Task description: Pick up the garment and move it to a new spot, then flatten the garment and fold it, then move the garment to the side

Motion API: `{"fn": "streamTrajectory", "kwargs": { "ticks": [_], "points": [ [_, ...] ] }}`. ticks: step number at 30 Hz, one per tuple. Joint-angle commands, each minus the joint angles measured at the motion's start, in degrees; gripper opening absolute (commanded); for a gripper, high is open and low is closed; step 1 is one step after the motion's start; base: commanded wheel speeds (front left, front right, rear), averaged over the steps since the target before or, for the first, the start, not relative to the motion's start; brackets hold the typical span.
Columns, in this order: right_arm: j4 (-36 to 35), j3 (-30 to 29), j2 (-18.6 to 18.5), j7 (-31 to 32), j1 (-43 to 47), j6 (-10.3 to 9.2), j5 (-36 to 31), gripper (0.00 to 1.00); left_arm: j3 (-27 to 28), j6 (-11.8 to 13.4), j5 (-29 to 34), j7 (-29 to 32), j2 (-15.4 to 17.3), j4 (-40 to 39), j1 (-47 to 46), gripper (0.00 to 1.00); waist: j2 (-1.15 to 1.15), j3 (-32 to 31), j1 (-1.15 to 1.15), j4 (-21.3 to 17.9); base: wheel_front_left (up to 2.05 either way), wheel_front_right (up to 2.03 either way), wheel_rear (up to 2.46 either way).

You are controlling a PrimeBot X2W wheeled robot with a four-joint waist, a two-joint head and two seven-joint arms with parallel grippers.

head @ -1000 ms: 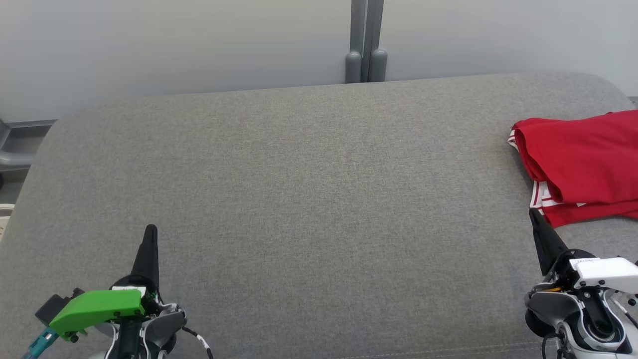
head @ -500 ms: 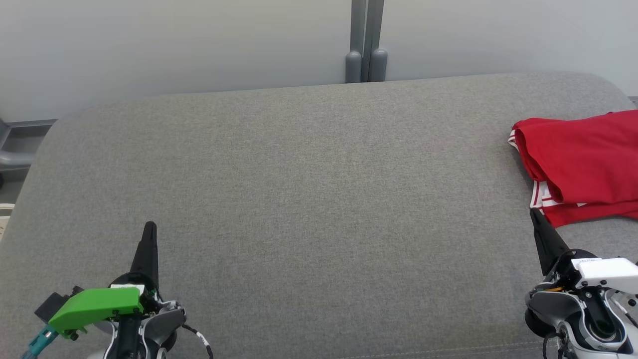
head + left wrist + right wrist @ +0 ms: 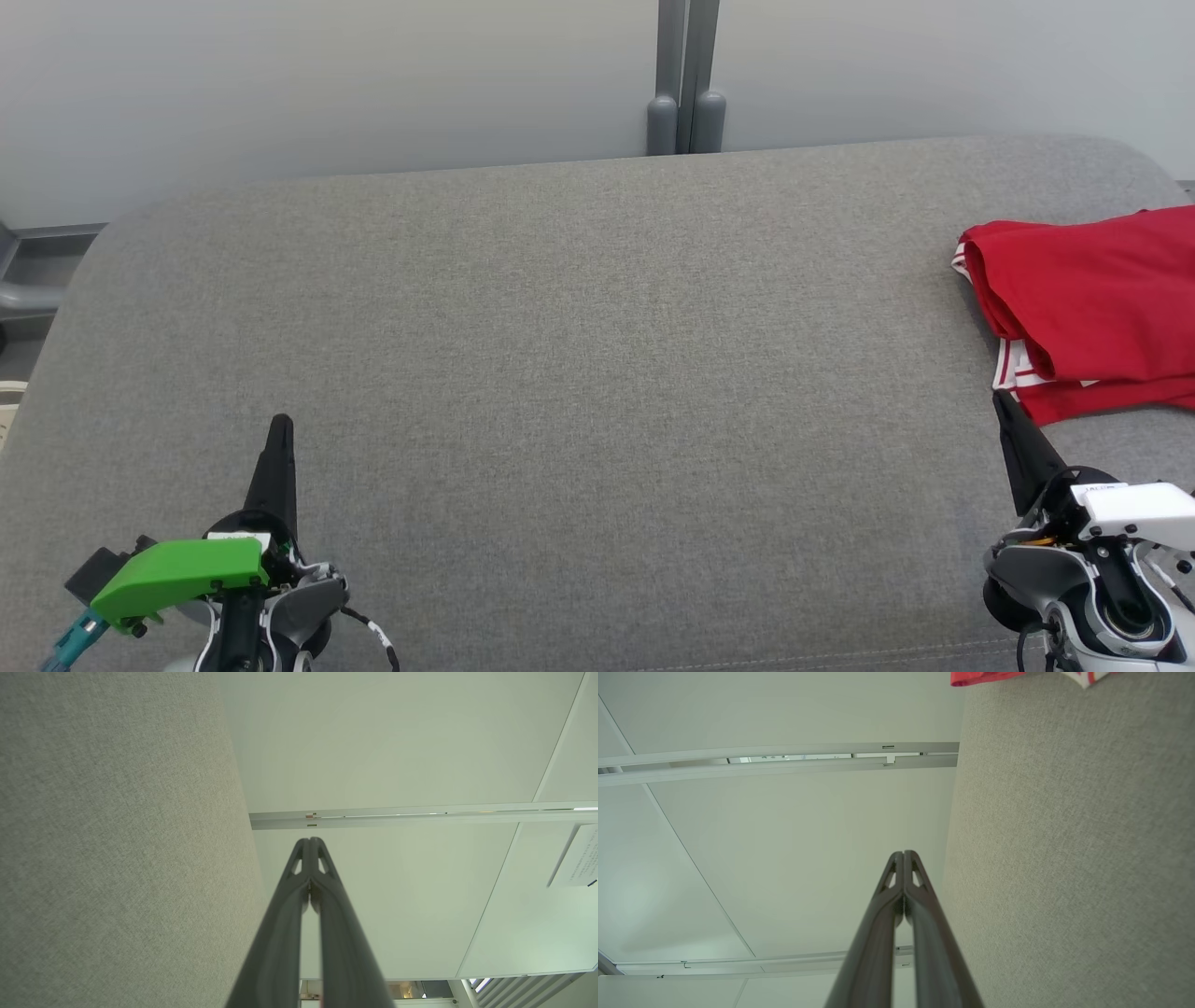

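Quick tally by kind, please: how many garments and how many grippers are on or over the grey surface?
Garments: 1, the red garment, at the right edge of the grey surface.
Grippers: 2, the left gripper and the right gripper, both shut and holding nothing.
Total: 3.

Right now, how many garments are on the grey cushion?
1: a red garment with white trim, folded over, at the right end of the grey cushion, just ahead of the shut right claw. It runs off the picture's edge, so more could lie beyond.
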Motion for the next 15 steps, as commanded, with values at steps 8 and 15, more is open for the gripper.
{"fn": "streamTrajectory", "kwargs": {
  "ticks": [8, 15],
  "points": [
    [0.12, -0.25, 0.15, 0.22, -0.61, 0.02, -0.14, 0.0, 0.13, -0.2, -0.32, 0.15, 0.0, 0.07, -0.5, 0.0, 0.0, 0.0, 0.0, 0.0, 0.0, 0.0, 0.0],
    [0.13, -0.33, 0.19, 0.32, -0.63, 0.02, -0.26, 0.0, 0.13, -0.2, -0.32, 0.16, 0.0, 0.06, -0.5, 0.0, 0.0, 0.0, 0.0, 0.0, 0.0, 0.0, 0.0]
  ]
}}
